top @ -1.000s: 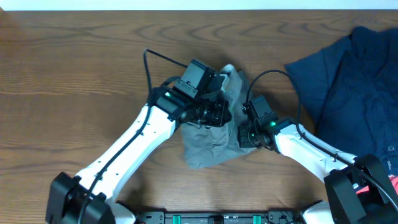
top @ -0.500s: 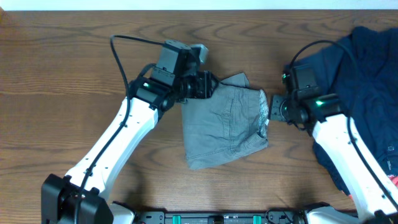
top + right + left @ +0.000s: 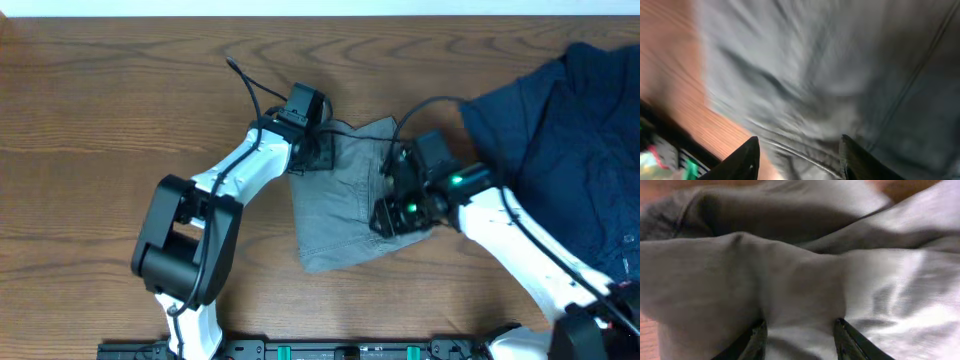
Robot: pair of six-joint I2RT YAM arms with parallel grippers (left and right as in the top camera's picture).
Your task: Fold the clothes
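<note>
The grey shorts (image 3: 340, 215) lie folded in the middle of the wooden table. My left gripper (image 3: 316, 156) is down at their top left corner. In the left wrist view its fingers (image 3: 801, 341) are apart, with a bulge of grey cloth (image 3: 790, 280) between them. My right gripper (image 3: 388, 214) is over the shorts' right part. In the right wrist view its fingers (image 3: 800, 155) are wide apart, just above the grey cloth (image 3: 830, 65) and a stitched seam. The navy blue garment (image 3: 565, 140) lies in a heap at the far right.
Bare wooden table (image 3: 120, 130) stretches to the left and along the front. The right arm runs past the navy garment's left edge. A dark rail (image 3: 350, 350) lines the table's front edge.
My right gripper has moved left from beside the shorts' right edge onto their right part. My left gripper has shifted left and down onto the top left corner. The shorts have hardly moved.
</note>
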